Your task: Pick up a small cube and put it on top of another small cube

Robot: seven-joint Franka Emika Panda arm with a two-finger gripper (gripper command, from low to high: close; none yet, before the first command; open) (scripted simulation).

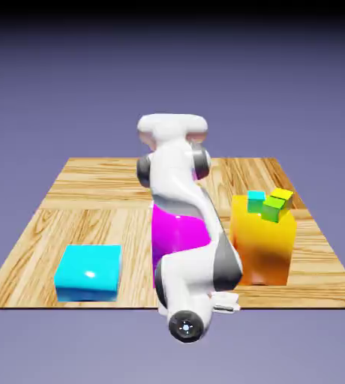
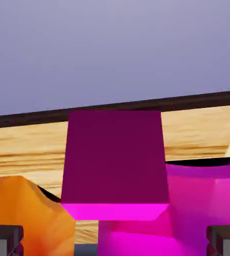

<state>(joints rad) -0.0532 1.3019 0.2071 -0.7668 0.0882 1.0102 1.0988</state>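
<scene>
In the exterior view, the arm [image 1: 179, 180] reaches down the middle of the frame and bends near the bottom, its wrist over the table's near edge, so that it covers much of the tall magenta block [image 1: 179, 232] and hides the gripper's fingertips. The orange block [image 1: 262, 251] stands right of centre, with a cyan-topped small cube [image 1: 256, 197], a green small cube [image 1: 273, 209] and a yellow small cube [image 1: 283, 193] clustered on top; being small and raised, they could serve as a place to stack on, though which one is meant I can't tell. The wide cyan block [image 1: 88, 271] lies lower left on the wooden table [image 1: 25, 259]. No small magenta cube can be made out here, probably because the arm blocks it. In the hand view, what I take to be that magenta cube [image 2: 115, 157] fills the centre, dark on its large face and bright along its lower edge. The gripper [image 2: 115, 241] is spread wide at the bottom corners, with room on both sides of the cube and nothing in its grasp. That spread would suit straddling the cube, which sits above the line of the tips in the frame, so the hand probably needs lining up before it closes.
</scene>
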